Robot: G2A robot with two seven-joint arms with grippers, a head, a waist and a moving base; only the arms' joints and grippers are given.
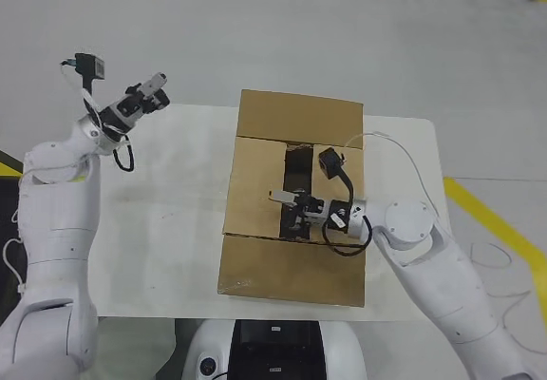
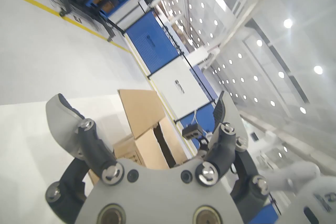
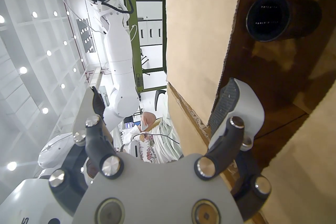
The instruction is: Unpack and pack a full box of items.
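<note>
Cardboard box holds one black tube; left fingers, right fingers both spread.

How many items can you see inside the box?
1: a black tube down inside the box, in the right wrist view. More may be hidden under the flaps and the right gripper.

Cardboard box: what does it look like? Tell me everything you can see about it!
The cardboard box is brown and corrugated, and it stands in the middle of the white table. Two flaps spread outward, and between the other two is a dark gap. Inside, a black tube lies on its side. The right hand, open, straddles one flap's ragged edge, partly inside the box.
</note>
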